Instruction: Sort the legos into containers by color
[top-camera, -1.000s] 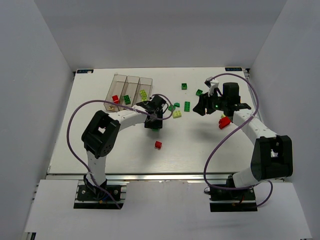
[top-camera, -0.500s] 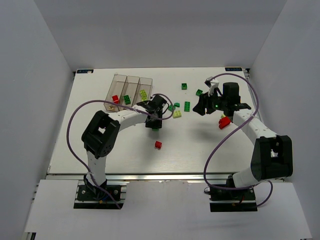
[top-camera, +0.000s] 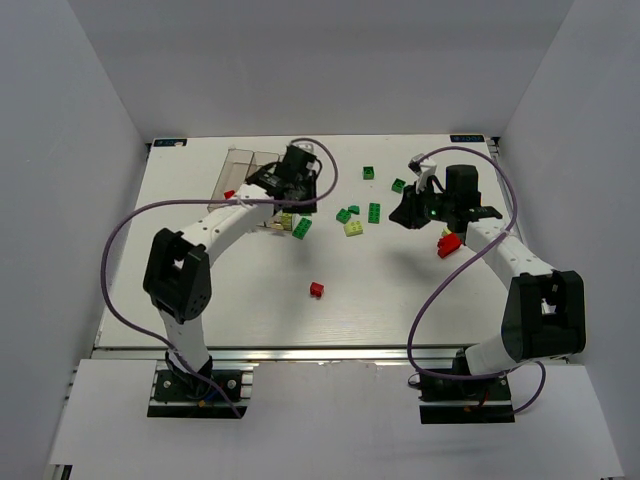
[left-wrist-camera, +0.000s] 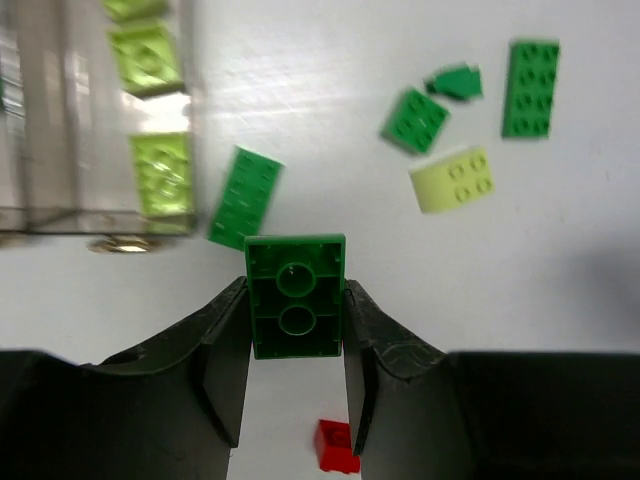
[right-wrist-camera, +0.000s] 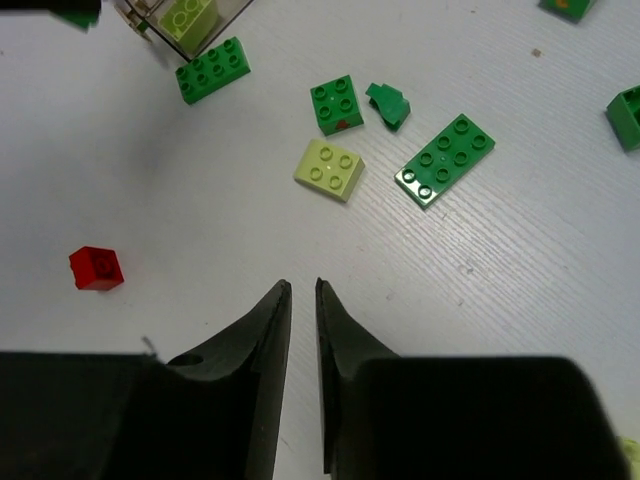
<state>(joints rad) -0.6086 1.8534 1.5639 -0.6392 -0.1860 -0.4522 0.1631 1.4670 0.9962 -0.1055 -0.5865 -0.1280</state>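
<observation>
My left gripper (top-camera: 288, 196) is shut on a dark green brick (left-wrist-camera: 295, 296) and holds it above the table, right beside the clear containers (top-camera: 240, 160). In the left wrist view the nearest bin (left-wrist-camera: 95, 130) holds pale yellow-green bricks (left-wrist-camera: 160, 172), and a dark green brick (left-wrist-camera: 245, 197) lies just outside it. My right gripper (top-camera: 410, 210) hovers over the loose legos; its jaws (right-wrist-camera: 303, 287) are almost together and empty. Below it lie a pale brick (right-wrist-camera: 329, 168), dark green bricks (right-wrist-camera: 444, 160) and a red brick (right-wrist-camera: 96, 268).
A red brick (top-camera: 316, 290) lies mid-table, and another red one (top-camera: 449, 245) lies by the right arm. Dark green bricks (top-camera: 368, 172) lie farther back. A red brick (top-camera: 230, 194) shows in the left bin. The left arm partly hides the bins.
My left arm has swung from mid-table back to the containers, carrying the dark green brick up with it. The right arm has not moved.
</observation>
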